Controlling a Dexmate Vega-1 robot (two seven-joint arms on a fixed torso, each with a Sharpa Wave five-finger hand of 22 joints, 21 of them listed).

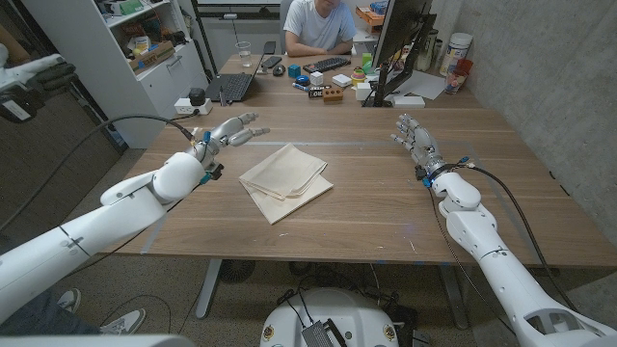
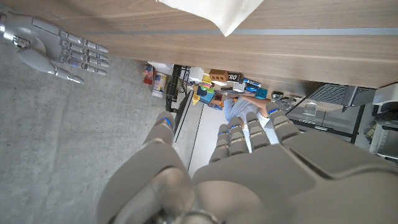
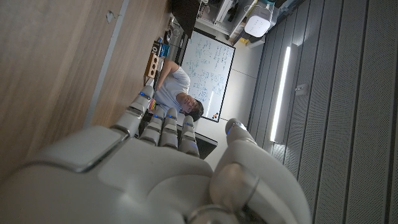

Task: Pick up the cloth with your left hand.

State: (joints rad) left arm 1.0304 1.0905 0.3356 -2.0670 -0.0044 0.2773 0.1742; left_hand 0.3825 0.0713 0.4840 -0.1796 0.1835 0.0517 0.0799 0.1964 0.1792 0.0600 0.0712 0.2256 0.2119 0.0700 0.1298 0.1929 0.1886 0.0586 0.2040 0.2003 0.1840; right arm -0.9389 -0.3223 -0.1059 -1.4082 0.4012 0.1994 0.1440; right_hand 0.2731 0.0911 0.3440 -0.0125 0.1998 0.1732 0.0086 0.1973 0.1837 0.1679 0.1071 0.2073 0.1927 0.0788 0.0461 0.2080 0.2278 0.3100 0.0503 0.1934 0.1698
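the folded cream cloth (image 1: 285, 180) lies flat on the brown wooden table (image 1: 386, 202), just beside the left hand (image 1: 228, 132), a little nearer the robot than its fingertips. the left hand is open with its fingers stretched out and apart, and it holds nothing. the right hand (image 1: 415, 142) is well apart from the cloth, also open and holding nothing.

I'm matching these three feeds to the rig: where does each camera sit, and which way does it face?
Head view: on the robot's head, looking down at the table, cloth, left hand, right hand.
Left wrist view: behind its own hand, turned; cloth corner.
Right wrist view: behind its own hand, toward a person.
Shared: person.
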